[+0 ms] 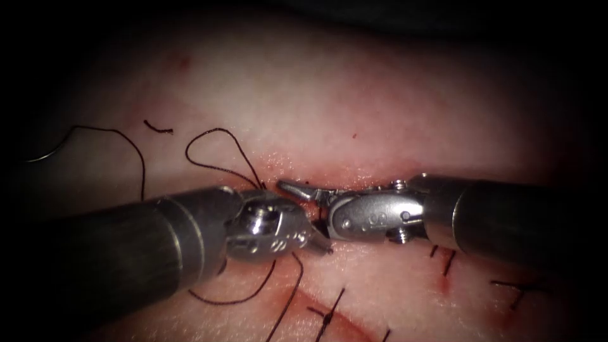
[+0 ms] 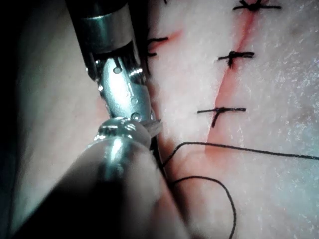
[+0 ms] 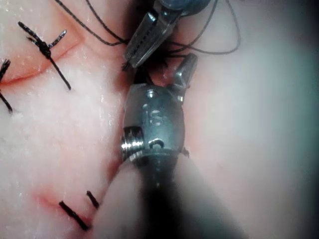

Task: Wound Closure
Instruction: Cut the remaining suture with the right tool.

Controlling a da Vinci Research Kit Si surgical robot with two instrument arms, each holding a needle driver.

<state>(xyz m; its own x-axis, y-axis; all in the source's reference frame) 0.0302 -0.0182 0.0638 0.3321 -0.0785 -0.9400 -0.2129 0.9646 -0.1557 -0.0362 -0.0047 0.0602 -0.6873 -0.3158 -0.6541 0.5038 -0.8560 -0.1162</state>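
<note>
**Needle lies far from both tools**

At the far left, a pale curved bit that looks like the needle (image 1: 45, 154) lies flat on top of the tissue (image 1: 354, 95). It is hard to see there. It is not in the tissue and is well apart from both tools, on the left side of the cut (image 2: 223, 87). No tool holds it.

The dark thread (image 1: 215, 132) runs from it, makes a loop, and goes down behind the left tool (image 1: 313, 244). More thread curls under that tool.

The left tool's jaws are pressed together. I cannot tell if any thread is pinched in them.

The right tool (image 1: 307, 206) is tip to tip with the left one, over the cut. Its jaws are spread apart and hold nothing.

Tied stitches (image 1: 329, 315) cross the cut near the tools. A short cut end (image 1: 158, 128) of thread lies by itself above the loop. Red fluid (image 1: 342, 326) marks the tissue along the cut.
</note>
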